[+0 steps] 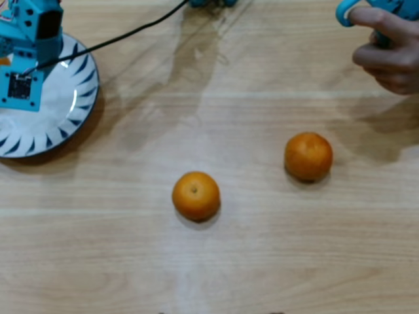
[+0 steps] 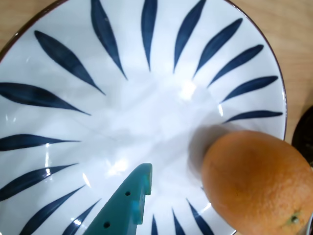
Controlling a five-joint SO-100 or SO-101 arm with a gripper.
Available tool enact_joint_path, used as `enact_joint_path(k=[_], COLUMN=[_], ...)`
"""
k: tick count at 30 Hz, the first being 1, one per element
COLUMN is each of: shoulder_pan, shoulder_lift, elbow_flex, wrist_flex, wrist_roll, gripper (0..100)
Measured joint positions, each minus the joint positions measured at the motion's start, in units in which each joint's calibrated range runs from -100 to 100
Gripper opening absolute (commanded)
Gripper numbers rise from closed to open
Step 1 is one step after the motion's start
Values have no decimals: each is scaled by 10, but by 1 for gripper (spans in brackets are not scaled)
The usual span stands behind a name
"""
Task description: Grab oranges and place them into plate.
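The white plate (image 1: 69, 108) with dark blue leaf strokes lies at the overhead view's top left, and the blue arm hangs over it. In the wrist view the plate (image 2: 146, 107) fills the frame. One orange (image 2: 254, 181) is over the plate's lower right and casts a shadow on it. My gripper (image 2: 188, 193) looks open: one green finger (image 2: 127, 205) stands apart from that orange, and the other jaw is hidden. Two more oranges lie on the table, one in the middle (image 1: 196, 195) and one to the right (image 1: 308, 156).
A person's hand (image 1: 389, 55) holding a blue handle is at the overhead view's top right. A black cable (image 1: 131, 33) runs from the arm across the top of the light wooden table (image 1: 229, 261).
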Motion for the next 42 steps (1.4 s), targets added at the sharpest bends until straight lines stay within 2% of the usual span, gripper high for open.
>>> enact_joint_path(k=[3,9,15,19,24,29,34,42], shoulder_pan=[-13,-88,-246,-319,-425,-499,-534,-518], shoulder_lift=[-31,-178,-340,-386,-391,-372,-286,-182], elbow_flex=[15,126,289,338,344,344,301,235], wrist_flex=[15,19,19,18,18,-9,-34,-126], wrist_roll=[0,-1,-1,-3,-5,-37,-71,-123], gripper=[2,2,2,2,2,2,2,2])
